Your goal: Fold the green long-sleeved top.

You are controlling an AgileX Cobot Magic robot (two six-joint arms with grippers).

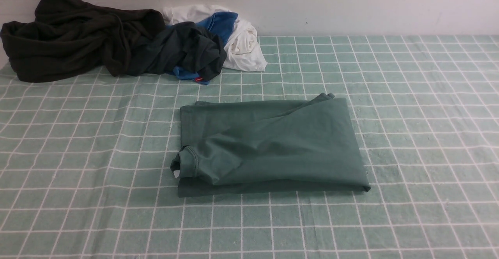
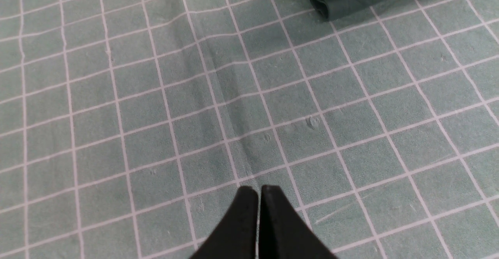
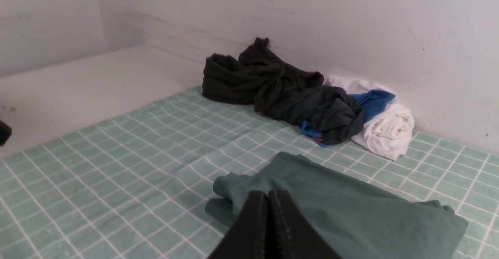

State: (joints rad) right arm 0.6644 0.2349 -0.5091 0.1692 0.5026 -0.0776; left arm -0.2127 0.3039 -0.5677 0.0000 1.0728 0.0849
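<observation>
Both claws were clenched on nothing: left claw (image 2: 259,190) over bare checked cloth (image 1: 78,212) covering the desk, right claw (image 3: 268,196) held up short of the green long-sleeved top (image 1: 273,146). Top lay folded mid-desk, cuff at its left edge. Farther back, dark garments (image 1: 97,40) and a white-and-blue bundle (image 1: 237,36) were heaped against the white wall (image 1: 351,1).

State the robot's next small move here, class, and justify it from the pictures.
Probably hold both arms back: the green long-sleeved top already lies folded into a compact rectangle, and the left end effector and right end effector are shut on nothing.
</observation>
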